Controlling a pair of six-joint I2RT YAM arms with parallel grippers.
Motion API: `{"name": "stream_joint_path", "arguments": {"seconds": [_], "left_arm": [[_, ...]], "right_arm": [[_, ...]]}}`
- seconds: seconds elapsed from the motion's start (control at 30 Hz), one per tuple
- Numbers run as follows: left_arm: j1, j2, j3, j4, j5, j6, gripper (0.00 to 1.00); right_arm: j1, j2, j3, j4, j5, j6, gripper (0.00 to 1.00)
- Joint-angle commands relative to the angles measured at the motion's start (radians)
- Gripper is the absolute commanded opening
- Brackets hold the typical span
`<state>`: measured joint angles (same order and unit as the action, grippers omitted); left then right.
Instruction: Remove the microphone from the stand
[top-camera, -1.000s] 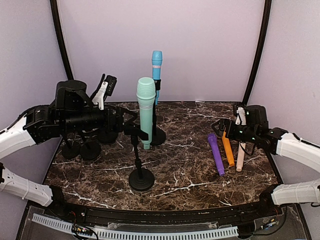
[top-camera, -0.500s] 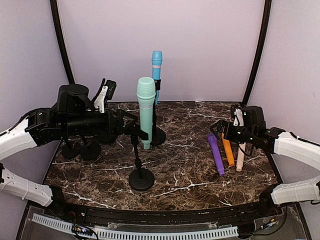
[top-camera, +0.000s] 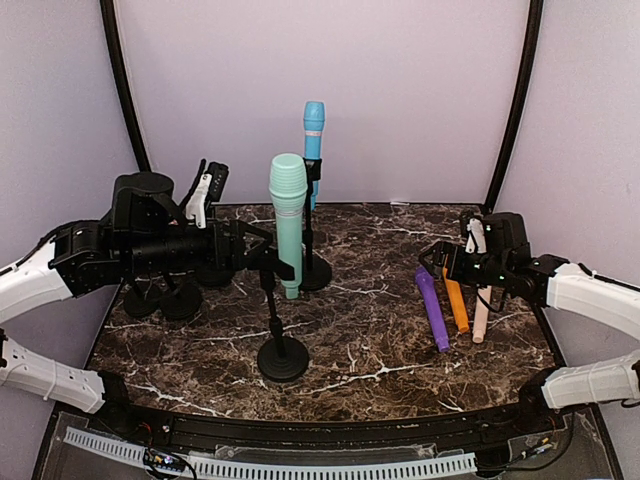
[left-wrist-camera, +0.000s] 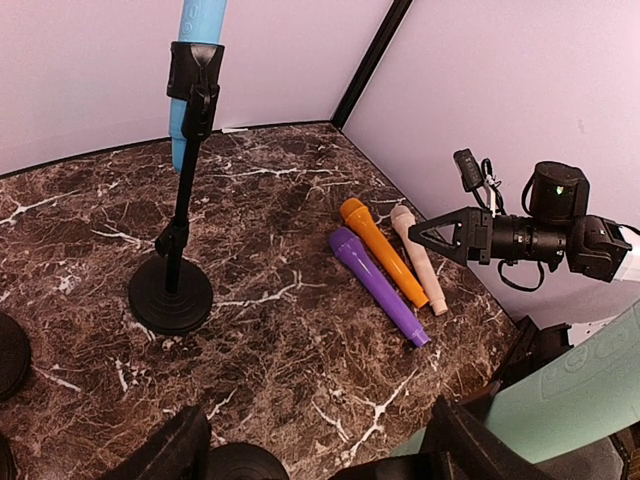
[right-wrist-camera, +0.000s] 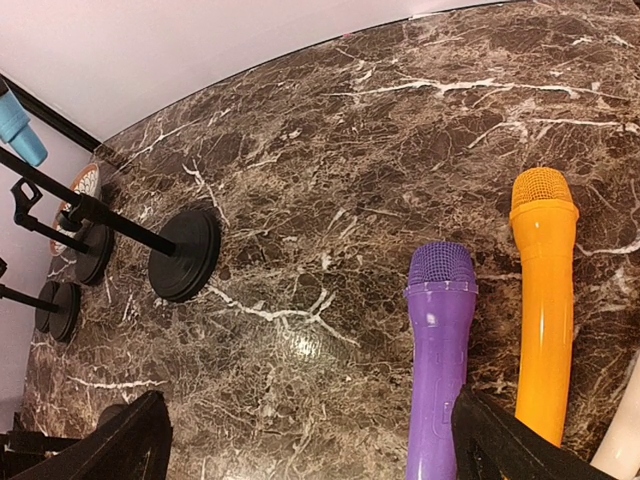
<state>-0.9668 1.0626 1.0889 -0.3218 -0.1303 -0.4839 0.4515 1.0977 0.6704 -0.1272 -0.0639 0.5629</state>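
Leaned the green microphone (top-camera: 288, 215) slightly leftward since a second ago, yet left it seated in the clip of the front stand (top-camera: 281, 350) on the tabletop (top-camera: 380, 340). Cannot tell whether the left fingers (left-wrist-camera: 165, 455) grip it or merely flank it. Holds the right fingers (right-wrist-camera: 120, 445) spread and empty above the purple microphone (right-wrist-camera: 440, 340). Approach done; lifting out judged still to do.
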Motion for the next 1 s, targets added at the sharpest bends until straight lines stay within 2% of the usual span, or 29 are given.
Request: {"name": "stream_joint_path", "arguments": {"seconds": [0.0, 0.97], "left_arm": [[0.005, 0.022, -0.06, -0.161, 0.015, 0.03, 0.77], [0.005, 0.034, -0.191, -0.178, 0.041, 0.085, 0.77]], "right_arm": [[0.003, 0.003, 0.007, 0.043, -0.012, 0.009, 0.99], [0.003, 0.009, 0.016, 0.039, -0.02, 0.005, 0.99]]}}
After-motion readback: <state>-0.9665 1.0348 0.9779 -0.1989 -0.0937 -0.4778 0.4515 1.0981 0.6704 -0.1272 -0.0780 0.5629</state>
